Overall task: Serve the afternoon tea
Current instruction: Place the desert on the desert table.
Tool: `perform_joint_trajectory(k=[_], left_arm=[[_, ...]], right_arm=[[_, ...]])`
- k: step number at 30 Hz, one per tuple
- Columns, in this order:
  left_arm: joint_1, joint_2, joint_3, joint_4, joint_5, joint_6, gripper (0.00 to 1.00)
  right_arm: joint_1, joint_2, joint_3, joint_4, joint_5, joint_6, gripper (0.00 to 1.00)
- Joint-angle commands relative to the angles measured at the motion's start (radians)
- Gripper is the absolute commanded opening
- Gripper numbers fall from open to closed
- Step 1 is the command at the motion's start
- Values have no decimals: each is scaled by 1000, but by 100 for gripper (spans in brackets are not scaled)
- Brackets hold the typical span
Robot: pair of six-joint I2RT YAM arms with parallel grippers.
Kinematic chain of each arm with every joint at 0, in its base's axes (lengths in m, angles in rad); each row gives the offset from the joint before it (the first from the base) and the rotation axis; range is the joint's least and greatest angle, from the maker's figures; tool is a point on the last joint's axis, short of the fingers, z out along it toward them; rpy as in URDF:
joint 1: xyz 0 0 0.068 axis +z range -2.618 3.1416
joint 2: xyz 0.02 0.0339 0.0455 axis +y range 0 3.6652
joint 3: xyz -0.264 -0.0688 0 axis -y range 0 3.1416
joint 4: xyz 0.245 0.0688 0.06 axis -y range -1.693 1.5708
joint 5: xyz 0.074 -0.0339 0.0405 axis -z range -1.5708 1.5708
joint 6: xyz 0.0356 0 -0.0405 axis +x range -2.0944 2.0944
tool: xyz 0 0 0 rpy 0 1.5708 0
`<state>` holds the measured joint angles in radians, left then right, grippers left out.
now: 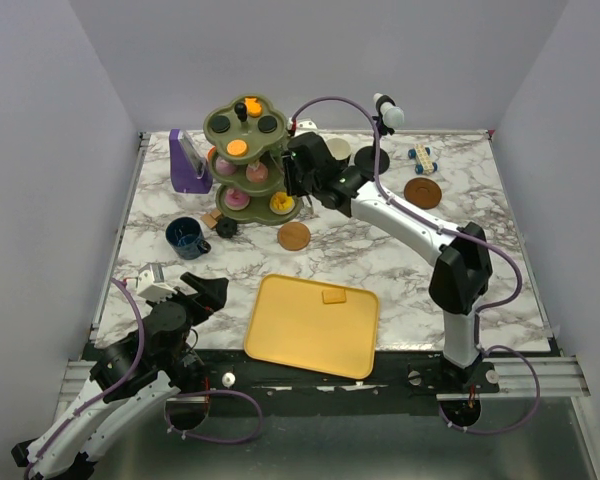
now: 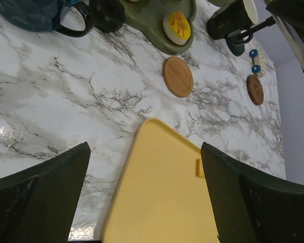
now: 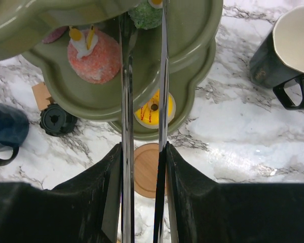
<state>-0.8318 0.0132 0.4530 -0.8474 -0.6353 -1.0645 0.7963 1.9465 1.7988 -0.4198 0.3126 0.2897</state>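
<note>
Your left pincer [image 1: 208,292] hangs wide open over the counter [image 1: 410,280], beside the yellow tray [image 1: 310,325]. Farther off, your right pincer [image 3: 142,147] grips thin metal tongs [image 3: 125,101]; a green cupcake [image 3: 144,15] on the olive-green stand [image 3: 192,30] sits between their blades.

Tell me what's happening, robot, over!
Left fingers open, empty. Right fingers shut on tongs, tips in stand. Near coaster bare. Nothing blocking.

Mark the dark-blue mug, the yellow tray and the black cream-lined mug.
dark-blue mug [image 1: 184,235], top external view, on its dark inside.
yellow tray [image 1: 300,330], top external view, on its bare floor.
black cream-lined mug [image 3: 293,35], right wrist view, on its cream inner wall.
</note>
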Motion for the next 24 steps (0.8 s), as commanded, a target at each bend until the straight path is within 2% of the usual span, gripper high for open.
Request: perform_joint_trajectory(k=[1, 9, 24], left_arm=[[-4, -45, -4, 1, 10, 6, 98], [-5, -43, -2, -2, 1, 5, 99], [-6, -35, -5, 4, 2, 8, 99]], right_arm=[[-6, 49, 79, 24, -39, -12, 36], [-7, 71, 113, 30, -36, -11, 36], [-30, -90, -79, 102, 29, -11, 36]])
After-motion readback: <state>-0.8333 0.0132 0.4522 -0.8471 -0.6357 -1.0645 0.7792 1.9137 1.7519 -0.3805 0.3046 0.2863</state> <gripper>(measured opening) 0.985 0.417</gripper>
